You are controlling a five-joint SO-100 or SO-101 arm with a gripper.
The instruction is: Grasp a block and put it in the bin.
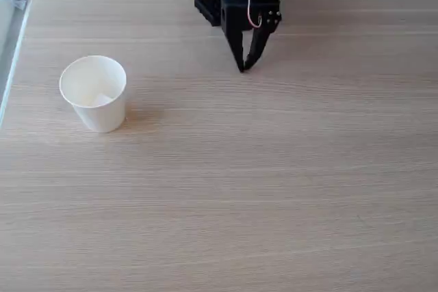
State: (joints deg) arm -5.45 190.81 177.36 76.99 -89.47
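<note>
The white paper cup [94,94] stands upright on the left part of the wooden table in the fixed view. Inside it, low against the near wall, lies a pale angular shape that looks like the white cube [102,99]. My black gripper [241,66] hangs at the top centre, far to the right of the cup, pointing down at the table. Its two fingers meet at their tips with nothing between them. The arm above it runs out of the top of the picture.
The light wooden table [274,189] stretches wide and bare in front of and to the right of the gripper. Its left edge [14,66] runs a short way to the left of the cup. Dark objects sit beyond the far edge at the top.
</note>
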